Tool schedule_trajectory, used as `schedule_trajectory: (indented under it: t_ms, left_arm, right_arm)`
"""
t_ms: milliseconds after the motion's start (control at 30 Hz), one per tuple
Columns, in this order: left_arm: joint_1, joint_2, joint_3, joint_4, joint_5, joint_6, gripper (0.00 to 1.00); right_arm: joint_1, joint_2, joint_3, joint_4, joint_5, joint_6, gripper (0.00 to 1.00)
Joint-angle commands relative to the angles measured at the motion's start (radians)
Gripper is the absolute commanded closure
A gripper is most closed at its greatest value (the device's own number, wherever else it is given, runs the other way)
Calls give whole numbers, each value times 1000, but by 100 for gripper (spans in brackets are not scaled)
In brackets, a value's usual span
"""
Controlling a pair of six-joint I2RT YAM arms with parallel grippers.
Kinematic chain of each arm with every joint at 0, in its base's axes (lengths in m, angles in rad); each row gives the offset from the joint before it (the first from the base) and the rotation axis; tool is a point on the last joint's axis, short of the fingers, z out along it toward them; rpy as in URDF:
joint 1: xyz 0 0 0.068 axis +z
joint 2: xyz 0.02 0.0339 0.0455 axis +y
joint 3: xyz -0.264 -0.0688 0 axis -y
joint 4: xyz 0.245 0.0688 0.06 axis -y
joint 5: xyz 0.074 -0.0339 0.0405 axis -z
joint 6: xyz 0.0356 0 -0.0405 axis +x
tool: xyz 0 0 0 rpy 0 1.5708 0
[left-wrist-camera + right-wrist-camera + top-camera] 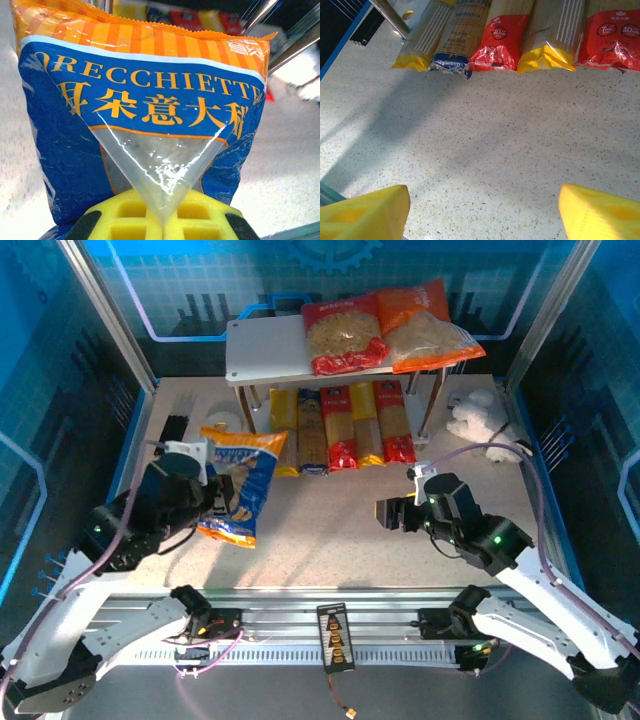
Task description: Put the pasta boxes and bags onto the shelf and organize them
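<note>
L claw (162, 222) clamps blue-yellow bag (145, 100); R claw (482, 210) spread wide, empty. Shelf (265, 345) top: red bag (342, 335) + orange bag (425, 325).

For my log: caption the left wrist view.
Left gripper shut on the blue-and-orange plastic orecchiette bag, speckled table behind.

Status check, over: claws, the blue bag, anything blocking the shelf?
Left claw shut on blue-yellow bag, short of the shelf. Right claw open over table. Red bag, orange bag on top board's right; nothing seen blocking its left.
</note>
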Motion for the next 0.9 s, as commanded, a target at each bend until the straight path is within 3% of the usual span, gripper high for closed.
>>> schedule_trajectory:
  t_ms: [0, 533, 700, 867]
  left_arm:
    - [-4, 44, 152, 123, -56, 118, 100]
    - [26, 394, 534, 485, -242, 357, 100]
    - [74, 491, 633, 546, -259, 361, 100]
    - [147, 565, 666, 572, -233, 277, 100]
  right_arm:
    - [7, 4, 33, 16, -8, 1, 21]
    - [7, 61, 43, 39, -42, -7, 21]
    - [7, 70, 43, 46, -41, -10, 21]
    - [6, 83, 44, 50, -40, -20, 21]
